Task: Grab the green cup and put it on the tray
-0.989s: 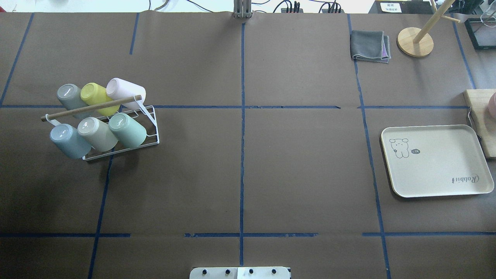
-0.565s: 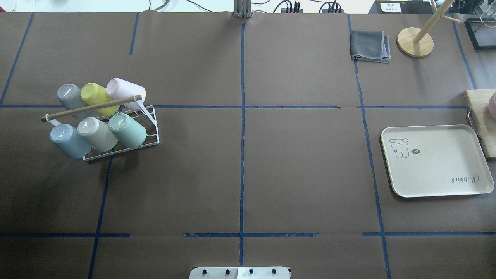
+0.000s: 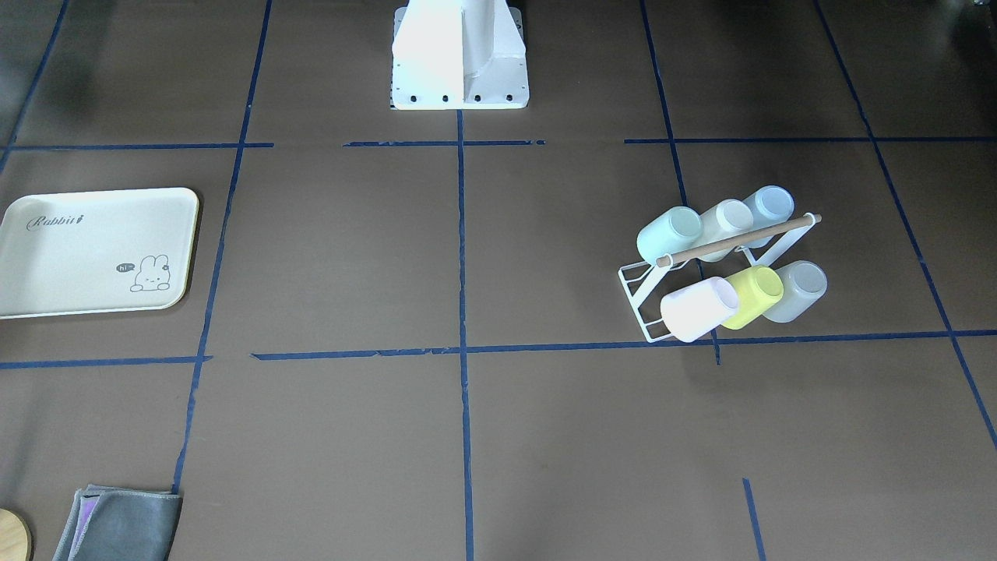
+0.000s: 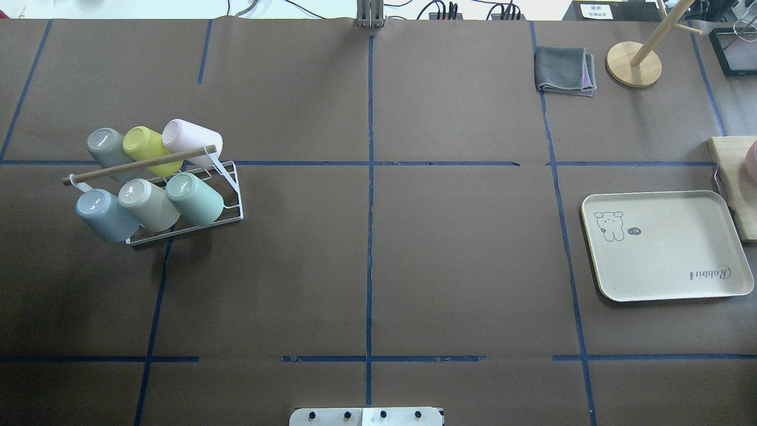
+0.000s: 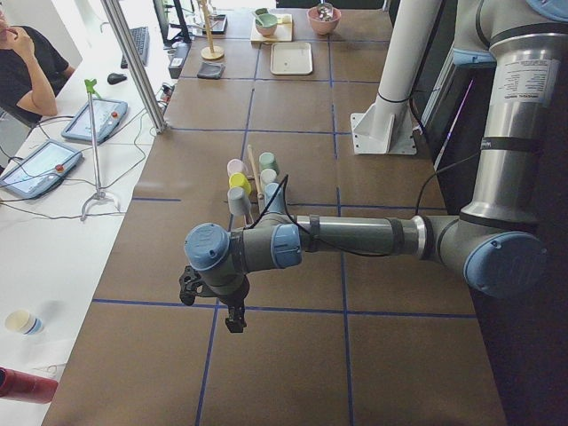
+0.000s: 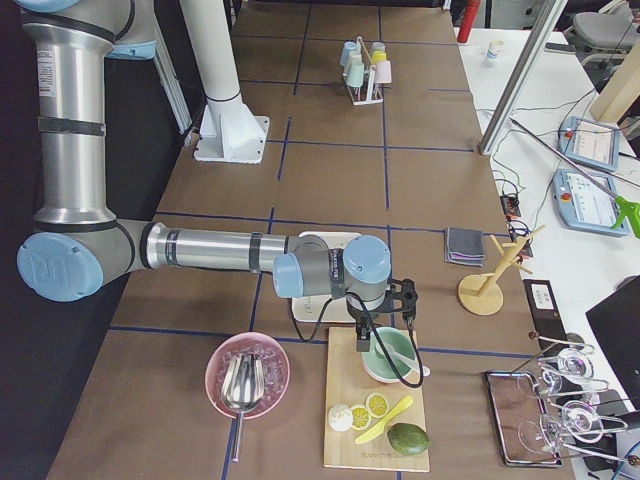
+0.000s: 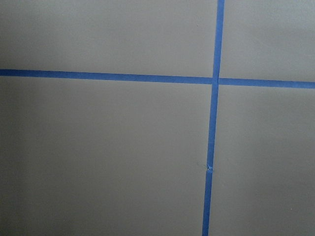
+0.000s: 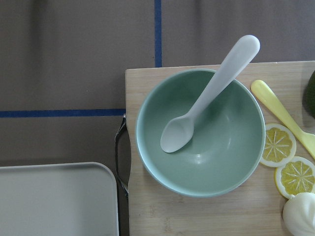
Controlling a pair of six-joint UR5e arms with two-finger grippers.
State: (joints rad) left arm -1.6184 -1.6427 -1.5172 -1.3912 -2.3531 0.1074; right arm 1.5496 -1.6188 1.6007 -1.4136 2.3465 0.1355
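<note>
The green cup rests tilted on the wire rack near the bench's left end; the tray lies near the right end. The left claw and right claw are both open.

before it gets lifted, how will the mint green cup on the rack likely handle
The green cup looks like smooth plastic, so probably light and stiff, maybe slippery for jaws. It sits tilted on the wire rack right beside the beige cup, so lifting it may nudge that neighbour. On its round side it would likely roll.
</note>
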